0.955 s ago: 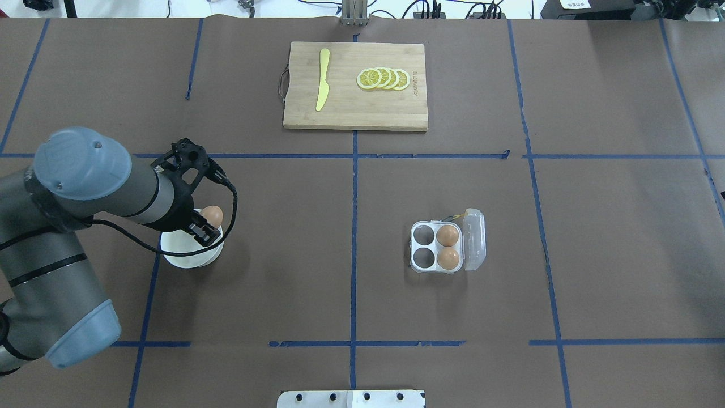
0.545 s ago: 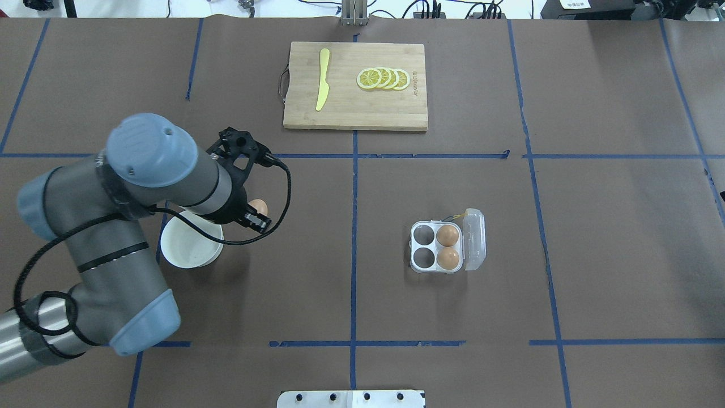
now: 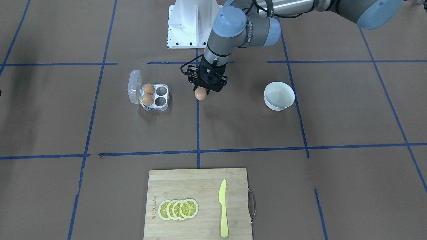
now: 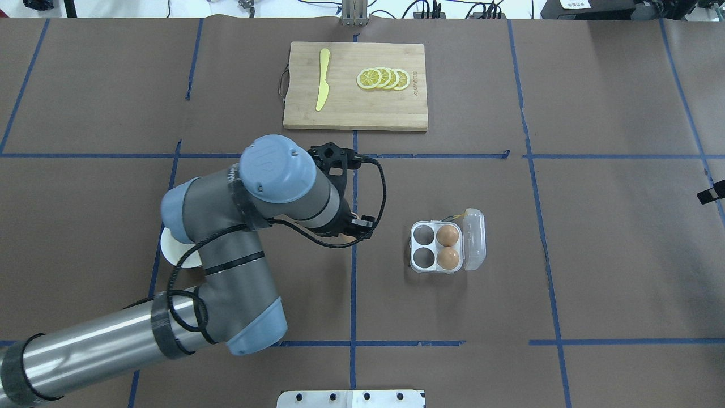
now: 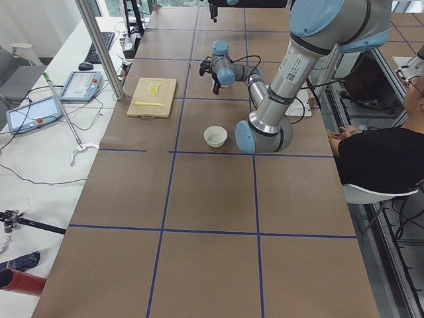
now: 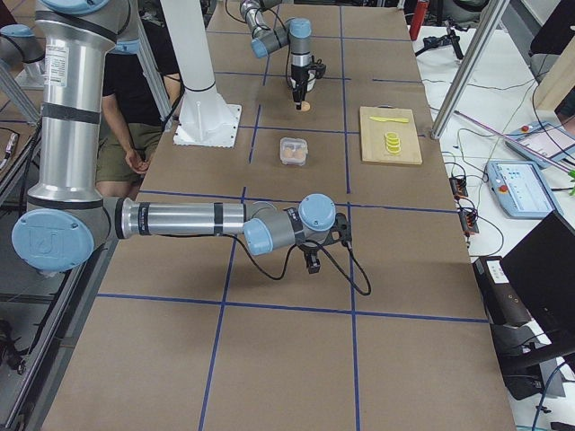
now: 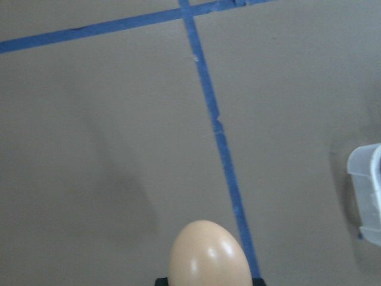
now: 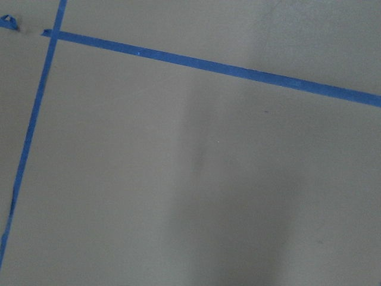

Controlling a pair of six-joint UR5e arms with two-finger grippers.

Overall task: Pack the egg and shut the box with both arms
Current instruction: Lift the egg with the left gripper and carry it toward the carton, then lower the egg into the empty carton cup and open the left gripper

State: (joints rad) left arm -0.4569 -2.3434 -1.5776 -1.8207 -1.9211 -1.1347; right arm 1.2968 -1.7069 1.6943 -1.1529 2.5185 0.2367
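Now | left claw (image 3: 202, 90) clamped on egg (image 3: 200, 94), mid-frame right of box (image 3: 161, 100) | right claw (image 6: 311, 264): open | risk: loose pinch, drop, crack.

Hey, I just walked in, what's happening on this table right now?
The left arm holds a brown egg in the left pincer, above the table between the empty white bowl and the clear carton. The lid of the carton is open; two eggs sit inside and two cells are free. The right arm is off to the side, away from the carton; the right pincer is open.
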